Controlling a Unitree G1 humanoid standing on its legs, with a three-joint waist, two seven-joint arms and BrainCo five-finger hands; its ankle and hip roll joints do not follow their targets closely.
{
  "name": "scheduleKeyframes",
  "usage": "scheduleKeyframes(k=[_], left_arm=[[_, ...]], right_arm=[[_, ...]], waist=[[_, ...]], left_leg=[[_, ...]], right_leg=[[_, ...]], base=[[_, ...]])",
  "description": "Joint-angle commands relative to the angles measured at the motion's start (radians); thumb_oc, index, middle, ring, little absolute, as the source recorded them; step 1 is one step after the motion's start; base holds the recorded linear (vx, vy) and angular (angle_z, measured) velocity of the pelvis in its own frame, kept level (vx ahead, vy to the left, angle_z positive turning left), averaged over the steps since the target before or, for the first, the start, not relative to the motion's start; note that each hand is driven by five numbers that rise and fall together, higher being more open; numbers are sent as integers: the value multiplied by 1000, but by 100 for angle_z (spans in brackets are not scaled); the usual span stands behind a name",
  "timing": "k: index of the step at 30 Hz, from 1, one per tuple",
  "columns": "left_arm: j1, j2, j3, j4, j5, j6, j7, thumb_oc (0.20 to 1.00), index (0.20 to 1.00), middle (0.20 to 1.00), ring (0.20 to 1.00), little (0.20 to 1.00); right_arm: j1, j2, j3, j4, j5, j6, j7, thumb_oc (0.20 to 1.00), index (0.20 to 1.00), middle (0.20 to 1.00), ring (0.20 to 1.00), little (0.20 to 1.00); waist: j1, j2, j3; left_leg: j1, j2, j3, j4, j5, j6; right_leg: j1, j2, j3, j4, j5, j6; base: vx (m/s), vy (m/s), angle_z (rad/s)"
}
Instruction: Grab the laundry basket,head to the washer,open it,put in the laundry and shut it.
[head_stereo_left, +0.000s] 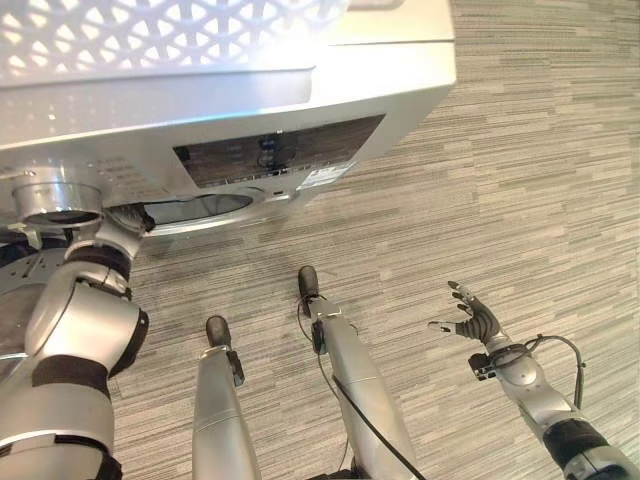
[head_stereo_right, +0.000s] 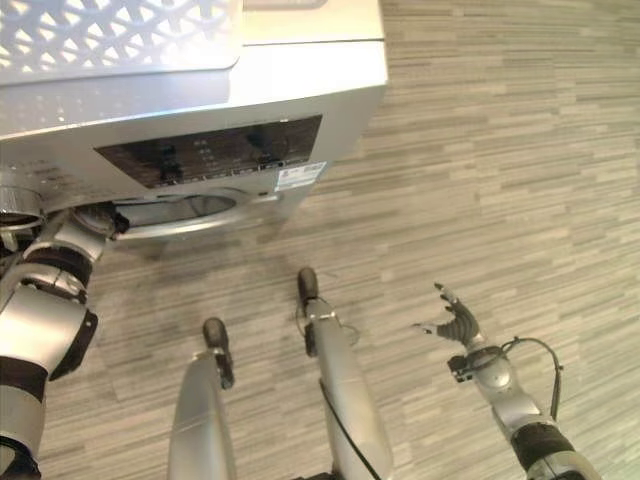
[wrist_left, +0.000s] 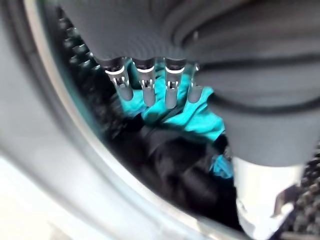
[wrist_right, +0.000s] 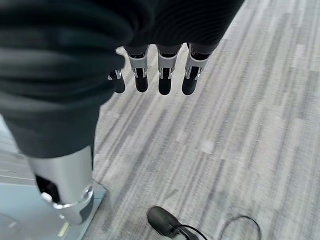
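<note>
We see the left hand (wrist_left: 150, 87) inside the washer (head_stereo_left: 300, 110) drum, fingers straight, teal-and-black laundry (wrist_left: 175, 145) just past its fingertips; right hand (head_stereo_left: 470, 318) hangs open, well apart.

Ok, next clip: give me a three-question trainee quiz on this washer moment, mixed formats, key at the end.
1. True or false: the right hand holds a garment.
2. Where does the white laundry basket sit? A) on the floor B) on top of the washer C) in the right hand
3. Fill in: in the left wrist view, past the left hand, a ______-coloured cloth lies on dark laundry in the drum.

Key: 1 false, it is open over the carpet; 2 B; 3 turquoise.
</note>
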Motion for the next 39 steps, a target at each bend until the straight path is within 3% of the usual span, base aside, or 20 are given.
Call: scheduleKeyframes(k=[1, 2, 3, 8, 11, 12, 16, 22, 23, 24, 26, 28, 29, 30, 32, 35, 37, 39], left_arm=[[47, -17, 69, -5, -21, -29, 50, 1000, 1000, 1000, 1000, 1000], [47, -17, 69, -5, -21, -28, 50, 1000, 1000, 1000, 1000, 1000], [167, -87, 113, -47, -65, -57, 53, 1000, 1000, 1000, 1000, 1000], [500, -248, 167, -192, -227, -135, -36, 1000, 1000, 1000, 1000, 1000], [690, -295, 191, -317, -383, -183, -144, 1000, 1000, 1000, 1000, 1000], [691, -295, 191, -317, -383, -183, -144, 1000, 1000, 1000, 1000, 1000], [875, -371, 211, -398, -448, -187, -219, 1000, 1000, 1000, 1000, 1000], [991, -352, 215, -505, -367, -185, -225, 1000, 1000, 1000, 1000, 1000], [998, -325, 208, -580, -327, -194, -202, 1000, 1000, 1000, 1000, 1000], [1032, -264, 212, -734, -175, -232, -136, 1000, 1000, 1000, 1000, 1000], [1046, -234, 231, -784, -143, -247, -115, 1000, 1000, 1000, 1000, 1000], [1070, -151, 275, -900, -59, -276, -68, 1000, 1000, 1000, 1000, 1000], [1085, -77, 350, -965, 10, -277, -17, 1000, 1000, 1000, 1000, 1000], [1087, -77, 351, -967, 10, -277, -17, 1000, 1000, 1000, 1000, 1000], [1124, -76, 401, -989, 37, -271, 1, 1000, 1000, 1000, 1000, 1000], [1150, -66, 432, -997, 76, -269, 23, 1000, 1000, 1000, 1000, 1000], [1163, -63, 460, -1009, 108, -251, 38, 1000, 1000, 1000, 1000, 1000], [1159, -66, 466, -995, 106, -242, 39, 1000, 1000, 1000, 1000, 1000]], right_arm=[[11, -34, -27, 73, -7, 14, -25, 1000, 1000, 1000, 1000, 1000], [11, -34, -26, 74, -7, 13, -25, 1000, 1000, 1000, 1000, 1000], [2, -3, -34, 148, -4, 31, -30, 1000, 1000, 1000, 1000, 1000], [25, 56, -71, 304, -15, 73, -11, 1000, 1000, 1000, 1000, 1000], [40, 81, -108, 423, -13, 95, 24, 1000, 1000, 1000, 1000, 1000], [40, 81, -108, 423, -13, 95, 24, 1000, 1000, 1000, 1000, 1000], [67, 149, -153, 495, -24, 125, 38, 1000, 1000, 1000, 1000, 1000], [102, 181, -157, 444, -62, 134, 48, 1000, 1000, 1000, 1000, 1000], [103, 184, -159, 428, -60, 132, 42, 1000, 1000, 1000, 1000, 1000], [125, 198, -171, 398, -60, 120, 30, 1000, 1000, 1000, 1000, 1000], [127, 199, -172, 380, -59, 116, 24, 1000, 1000, 1000, 1000, 1000], [132, 206, -188, 403, -51, 111, 11, 1000, 1000, 1000, 1000, 1000], [134, 235, -159, 455, -87, 120, 23, 1000, 1000, 1000, 1000, 1000], [134, 236, -158, 455, -87, 120, 23, 1000, 1000, 1000, 1000, 1000], [159, 241, -156, 467, -106, 117, 31, 1000, 1000, 1000, 1000, 1000], [193, 250, -155, 465, -99, 113, 45, 1000, 1000, 1000, 1000, 1000], [222, 253, -165, 473, -87, 108, 52, 1000, 1000, 1000, 1000, 1000], [226, 247, -172, 485, -83, 107, 51, 1000, 1000, 1000, 1000, 1000]], waist=[[20, 19, 35], [20, 18, 37], [46, 42, 33], [114, 102, -1], [149, 139, -46], [148, 138, -48], [192, 173, -154], [218, 173, -198], [215, 167, -191], [228, 158, -185], [226, 155, -187], [230, 144, -191], [252, 143, -196], [252, 143, -195], [269, 149, -212], [271, 163, -212], [283, 153, -233], [287, 143, -246]], left_leg=[[54, -33, -66, -18, 29, 36], [57, -33, -66, -19, 29, 36], [134, -45, -75, -81, 49, 32], [358, -61, -92, -244, 95, 30], [470, -74, -113, -328, 114, 32], [468, -75, -114, -331, 117, 32], [611, -87, -145, -402, 113, 37], [653, -125, -136, -285, 27, 66], [637, -135, -136, -224, 7, 67], [615, -163, -139, -129, -46, 75], [606, -176, -130, -104, -62, 81], [577, -223, -99, -55, -107, 105], [540, -223, -52, -48, -101, 118], [543, -222, -51, -50, -101, 117], [581, -209, -44, -135, -61, 129], [633, -193, -50, -253, 10, 147], [644, -194, -54, -324, 60, 145], [652, -198, -61, -355, 78, 146]], right_leg=[[115, -34, -12, -123, 27, 100], [118, -34, -12, -124, 27, 100], [189, -42, -21, -141, 20, 99], [398, -55, -54, -186, -1, 89], [517, -62, -80, -233, -8, 91], [516, -63, -81, -234, -6, 91], [698, -112, -113, -371, 20, 104], [802, -162, -110, -366, 13, 118], [805, -174, -102, -349, 8, 121], [825, -207, -102, -345, 14, 129], [811, -220, -86, -339, 27, 136], [780, -282, -25, -380, 124, 169], [739, -267, -29, -377, 125, 158], [738, -266, -28, -374, 123, 157], [722, -207, -64, -286, 55, 143], [697, -82, -78, -125, -43, 110], [734, -19, -101, -108, -107, 94], [757, 18, -72, -120, -129, 85]], base=[[19, -11, 12], [60, -25, 15], [78, -19, 17], [133, 9, 24], [112, 28, 33], [108, -6, 44], [136, 50, 39], [85, 146, 20], [-42, 190, 19], [-66, 290, 21], [-69, 259, 38], [-196, 424, -1], [-227, 367, -59], [-208, 347, -69], [-27, 163, -53], [-60, 122, -66], [-107, 12, 1], [-88, -58, 21]])
